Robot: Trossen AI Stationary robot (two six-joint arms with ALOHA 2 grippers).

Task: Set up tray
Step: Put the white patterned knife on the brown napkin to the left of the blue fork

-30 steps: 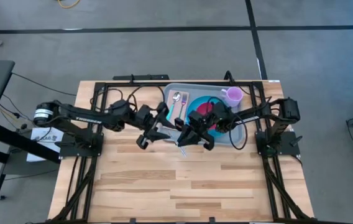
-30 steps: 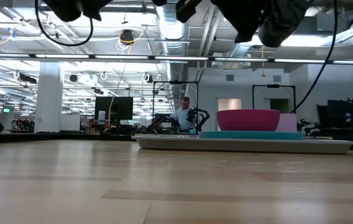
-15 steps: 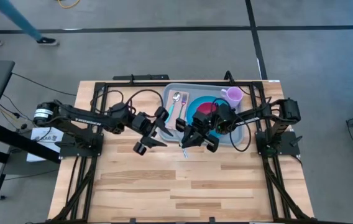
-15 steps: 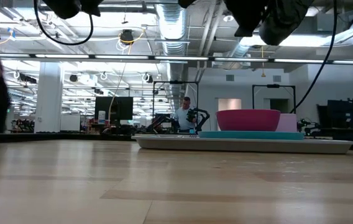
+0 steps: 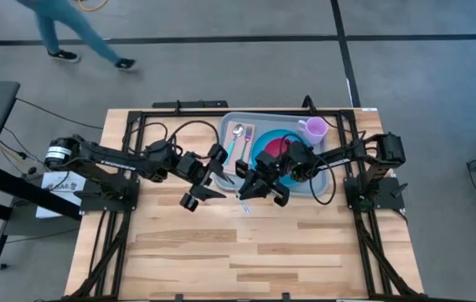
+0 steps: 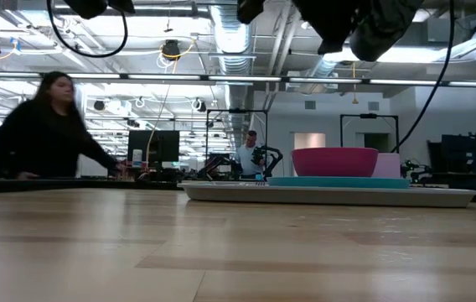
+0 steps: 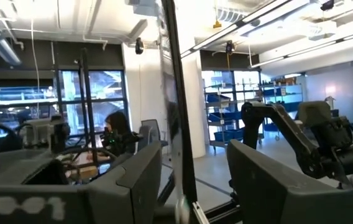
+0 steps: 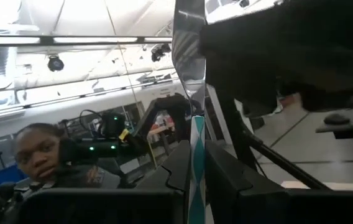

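The grey-blue tray (image 5: 228, 122) lies at the table's far middle and carries a spoon (image 5: 238, 138), a blue plate (image 5: 261, 151), a pink bowl (image 5: 276, 148) and a purple cup (image 5: 313, 128). In the low view the tray (image 6: 330, 195) lies flat on the wood. My right gripper (image 5: 252, 190) hovers over the tray's near edge, shut on a utensil (image 5: 245, 202) with a teal-and-white patterned handle. My left gripper (image 5: 198, 191) hangs open, high above the bare wood left of the tray. In its wrist view a thin dark strip (image 7: 178, 106) shows in the gap between its fingers and touches neither. My right gripper pinches the utensil's patterned handle (image 8: 196, 146) between its two fingers (image 8: 221, 168). The fingers come from the table's right side, slanting a little upward, and lie across the utensil. Its shiny metal end (image 8: 187, 37) reaches out past the fingertips. The utensil is lifted clear of table and tray.
A black frame (image 5: 189, 106) runs along the table's far edge and down both sides. Bare wood (image 5: 246, 252) fills the near half of the table. A person (image 6: 45, 134) walks past beyond the far edge.
My left gripper has moved slightly toward the table's near edge, rolling a little about its own line, and stays open. My right gripper has kept its place and its hold on the utensil. A person has walked into view behind the table.
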